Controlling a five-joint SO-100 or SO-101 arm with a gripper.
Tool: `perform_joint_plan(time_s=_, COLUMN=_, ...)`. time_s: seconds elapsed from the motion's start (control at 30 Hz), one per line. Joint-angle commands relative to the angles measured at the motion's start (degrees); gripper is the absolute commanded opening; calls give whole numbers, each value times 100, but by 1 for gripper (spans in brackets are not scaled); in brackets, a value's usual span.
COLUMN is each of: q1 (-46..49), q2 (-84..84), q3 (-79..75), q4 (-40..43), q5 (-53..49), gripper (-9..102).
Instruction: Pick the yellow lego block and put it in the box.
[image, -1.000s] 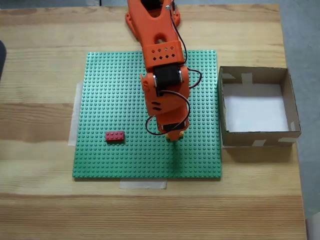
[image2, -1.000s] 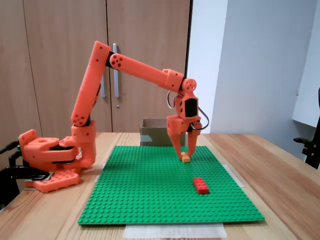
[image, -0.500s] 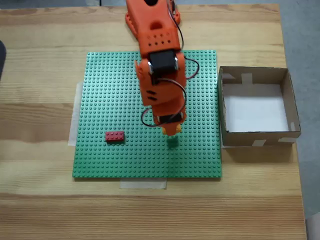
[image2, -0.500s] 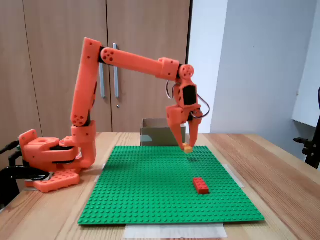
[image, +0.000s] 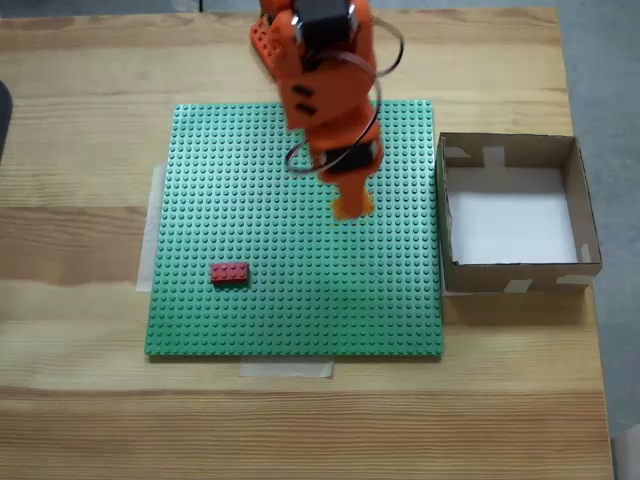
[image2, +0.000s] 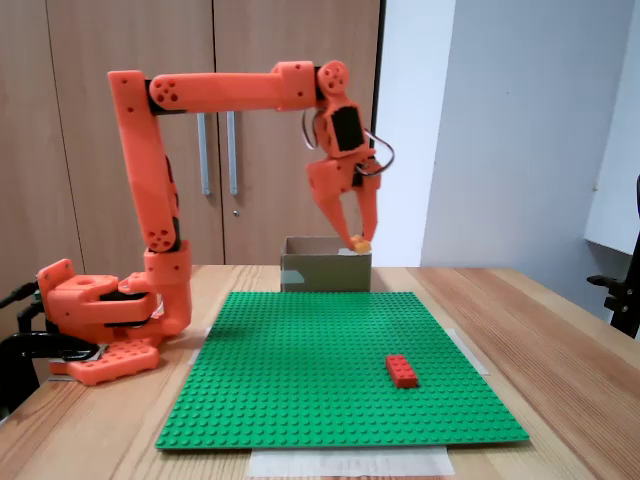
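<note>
My orange gripper hangs high above the green baseplate, shut on the yellow lego block, which shows at its fingertips. Seen from above, the gripper sits over the plate's upper right part, and the yellow lego block is barely distinct from the orange fingers. The box, brown cardboard with a white floor, stands to the right of the plate in that view, apart from the gripper. From the side the box lies behind the plate, below and behind the gripper.
A red brick lies on the baseplate's left part in the view from above; the red brick is at front right in the side view. The arm's base stands on the wooden table. Tape strips hold the plate's edges.
The gripper took the yellow block off the baseplate and rose high with it. The arm folded back toward its base, carrying the block up in the view from above.
</note>
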Motion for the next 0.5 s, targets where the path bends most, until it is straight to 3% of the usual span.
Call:
perform_joint_plan(time_s=0.0, q1=-237, q2=844, q3=149, q4=149, q5=62, gripper=3)
perform_joint_plan(time_s=0.2, q1=-984, q2=2180, q3=782, q4=475, q5=149, gripper=3)
perform_joint_plan(time_s=0.47, q1=-2725, q2=1775, q3=-519, q4=1011, q5=35, gripper=3)
